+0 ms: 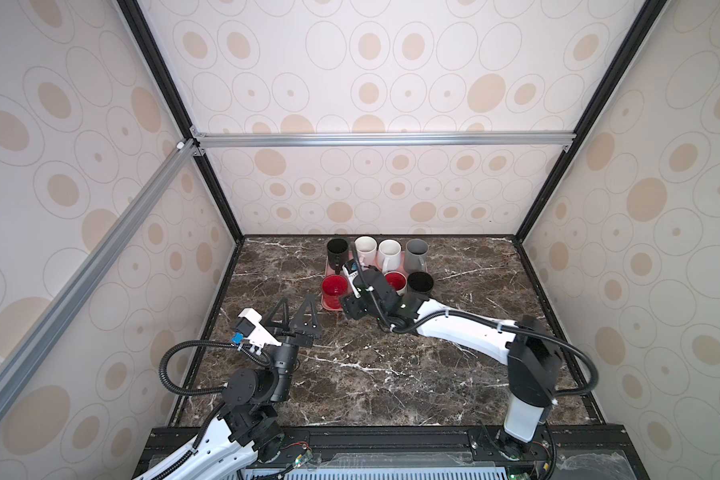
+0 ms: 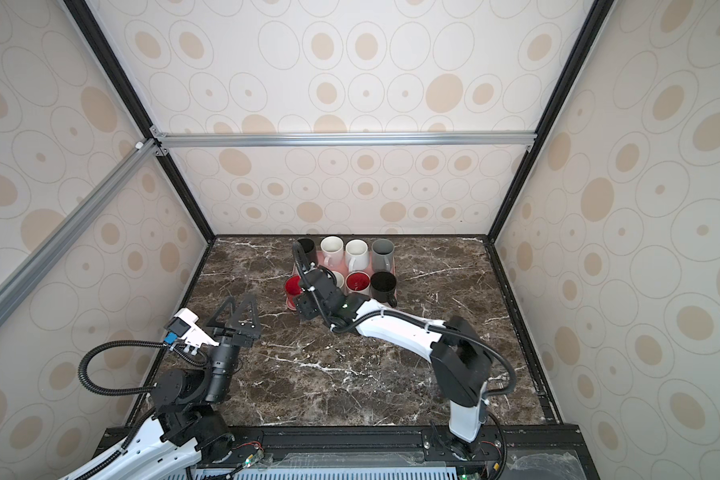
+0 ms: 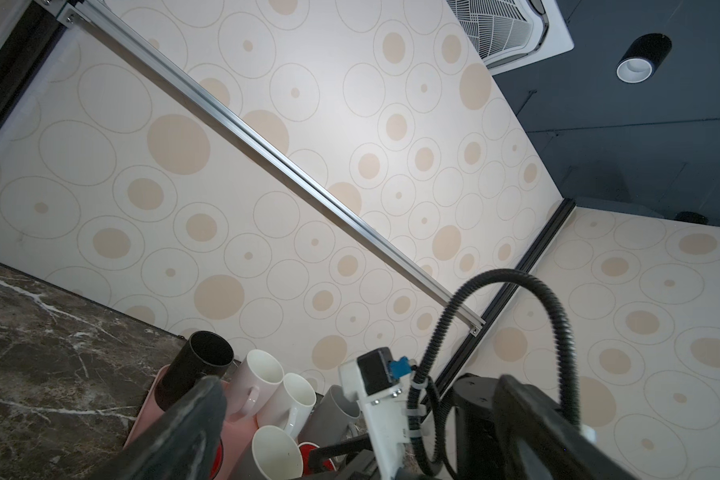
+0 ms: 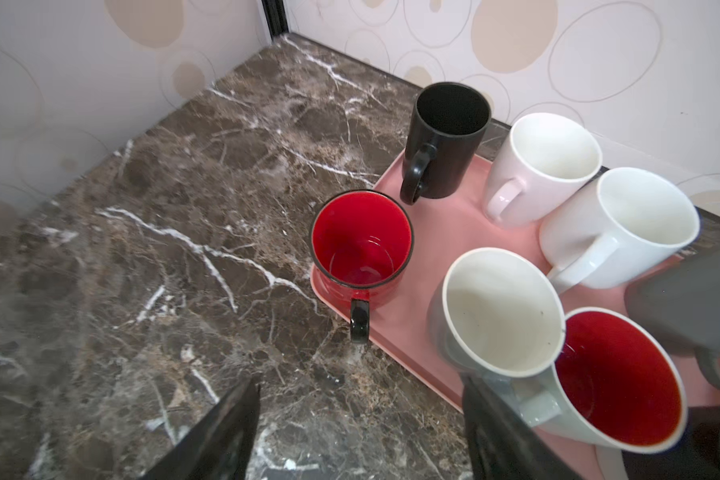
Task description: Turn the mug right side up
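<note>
One pink rectangular plastic tray (image 4: 433,232) carries eight ceramic mugs: two black cylindrical mugs (image 1: 336,248) (image 1: 420,282) (at eleven and four o'clock on it), two grey mugs (image 1: 416,250) (image 4: 499,311), two red-lined mugs (image 4: 362,249) (image 1: 395,281), one white mug (image 1: 389,250), one pale pink mug (image 1: 365,246).

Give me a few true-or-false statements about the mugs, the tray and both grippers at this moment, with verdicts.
1. The grey mug with the white inside stands mouth up on the pink tray. True.
2. The right gripper is shut on a mug. False: its jaws stand open with nothing between them.
3. The left gripper is open and away from the tray. True.
4. The tall black mug at the tray's corner lies on its side. False: it stands upright.
</note>
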{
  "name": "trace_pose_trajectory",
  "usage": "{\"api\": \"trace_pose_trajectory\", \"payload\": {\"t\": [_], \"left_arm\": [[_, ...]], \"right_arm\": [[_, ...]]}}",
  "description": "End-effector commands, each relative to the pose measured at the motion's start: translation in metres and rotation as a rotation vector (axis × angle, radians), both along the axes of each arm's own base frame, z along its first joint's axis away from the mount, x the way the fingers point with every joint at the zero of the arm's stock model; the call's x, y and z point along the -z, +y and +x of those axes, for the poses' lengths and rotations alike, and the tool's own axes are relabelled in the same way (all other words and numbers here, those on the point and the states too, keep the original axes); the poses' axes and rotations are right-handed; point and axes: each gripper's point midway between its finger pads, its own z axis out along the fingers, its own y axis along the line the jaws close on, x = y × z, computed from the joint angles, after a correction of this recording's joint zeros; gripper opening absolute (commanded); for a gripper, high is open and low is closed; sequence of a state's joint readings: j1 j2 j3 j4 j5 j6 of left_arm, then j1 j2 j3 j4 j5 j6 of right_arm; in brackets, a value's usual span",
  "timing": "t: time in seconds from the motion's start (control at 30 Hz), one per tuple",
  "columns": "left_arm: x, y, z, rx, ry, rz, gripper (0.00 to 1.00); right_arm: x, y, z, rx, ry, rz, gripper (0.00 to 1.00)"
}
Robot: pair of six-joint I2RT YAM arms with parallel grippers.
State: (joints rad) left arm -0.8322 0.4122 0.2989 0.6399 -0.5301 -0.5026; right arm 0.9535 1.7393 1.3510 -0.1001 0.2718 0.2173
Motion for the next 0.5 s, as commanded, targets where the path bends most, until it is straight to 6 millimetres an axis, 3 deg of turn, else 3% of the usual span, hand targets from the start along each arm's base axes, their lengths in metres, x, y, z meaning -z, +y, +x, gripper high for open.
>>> {"api": "trace_pose_trajectory", "payload": {"t": [0.0,0.23,0.47], "left_arm": [[-0.002,-0.004,0.007,-0.030,0.017,0.069,0.99],[0.034,-0.024,0.053,-0.110,0.218,0.269,1.00],[0.054,0.002,0.102,-0.249,0.279,0.371,0.99]], "right_arm": [[-0.008,-0.017,-0.016,0.011,-0.024,0.082,0.83],[-0.009,-0.089,-0.034,0.100,-0.071,0.093,0.88],[-0.008,-0.183,-0.024,0.392,-0.048,0.022,0.98]]}}
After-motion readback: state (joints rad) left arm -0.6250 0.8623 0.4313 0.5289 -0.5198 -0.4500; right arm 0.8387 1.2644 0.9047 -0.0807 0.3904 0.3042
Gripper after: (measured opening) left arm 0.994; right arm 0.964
